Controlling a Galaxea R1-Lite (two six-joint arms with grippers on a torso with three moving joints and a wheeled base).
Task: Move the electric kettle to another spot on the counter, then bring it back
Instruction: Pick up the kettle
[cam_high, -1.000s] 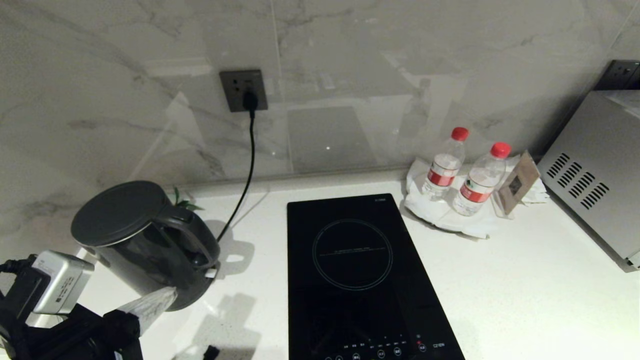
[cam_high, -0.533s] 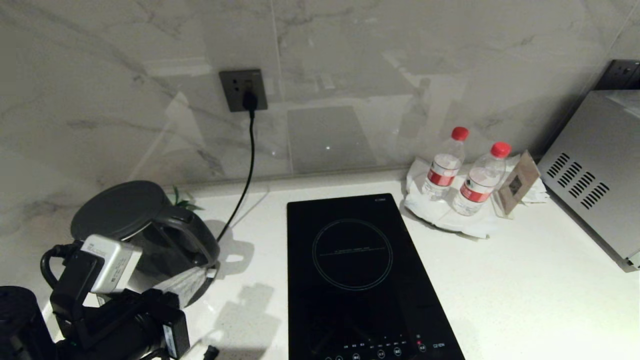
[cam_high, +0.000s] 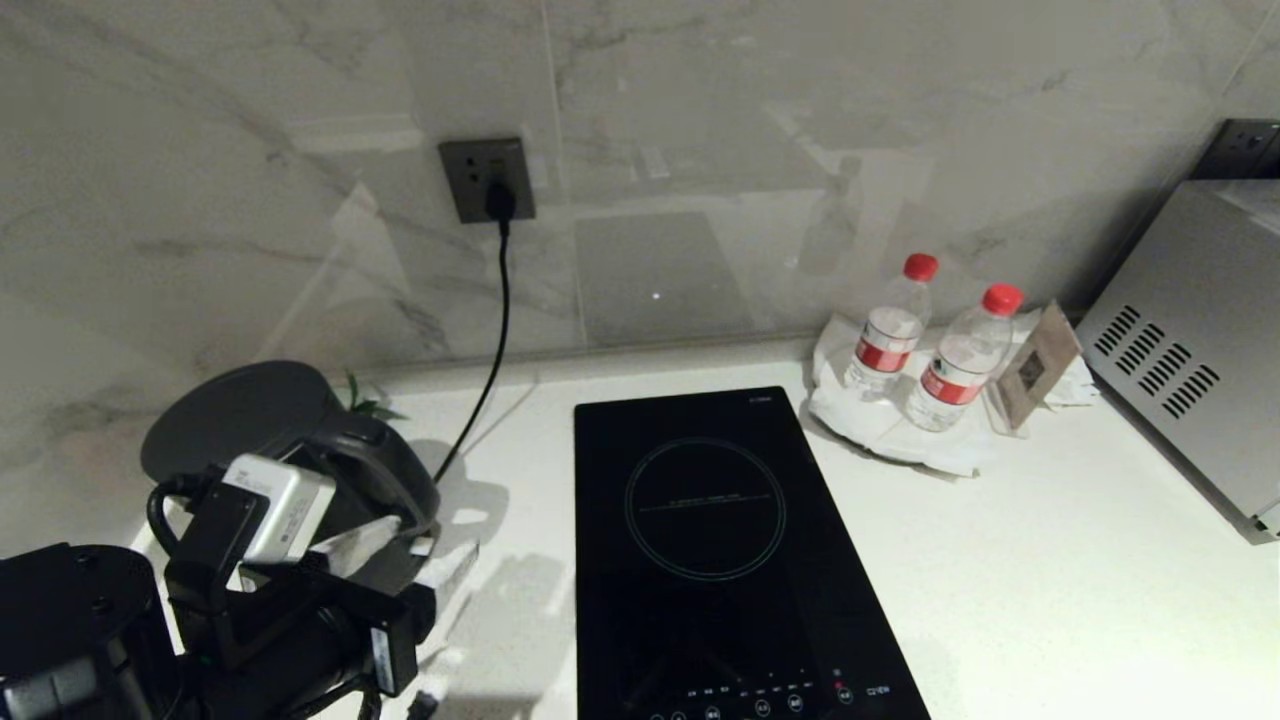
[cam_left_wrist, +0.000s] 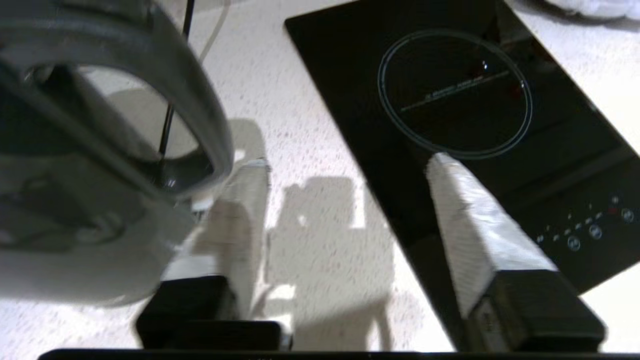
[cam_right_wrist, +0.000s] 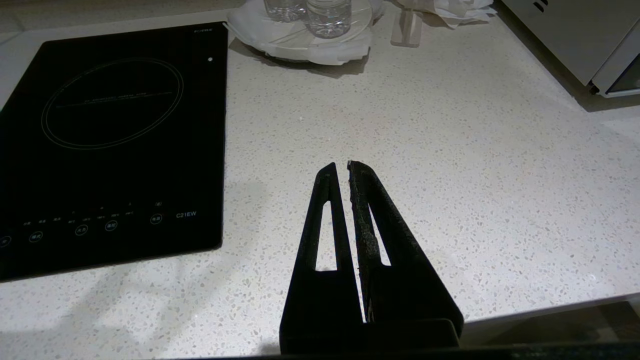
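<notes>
The electric kettle (cam_high: 300, 450), black with a flat grey lid, stands at the left of the white speckled counter (cam_high: 1000, 560) near the wall. Its dark handle (cam_left_wrist: 190, 95) faces the cooktop. My left gripper (cam_high: 405, 555) is low in front of the kettle, open. In the left wrist view, one pale finger (cam_left_wrist: 245, 210) lies right beside the handle loop, the other finger (cam_left_wrist: 465, 215) over the cooktop's edge; only bare counter shows between them (cam_left_wrist: 346, 160). My right gripper (cam_right_wrist: 339, 165) hangs shut over the counter (cam_right_wrist: 450, 150) right of the cooktop, holding nothing.
A glossy black cooktop (cam_high: 720, 560) lies mid-counter. A cord (cam_high: 497, 330) runs from the wall socket (cam_high: 487, 180) down behind the kettle. Two red-capped water bottles (cam_high: 885, 330) on a white plate, a small card stand (cam_high: 1035, 365) and a silver appliance (cam_high: 1190, 350) fill the back right.
My left arm has come to the right, toward the kettle's handle. Its fingers, shut together a second ago, have spread apart. The kettle has not moved.
</notes>
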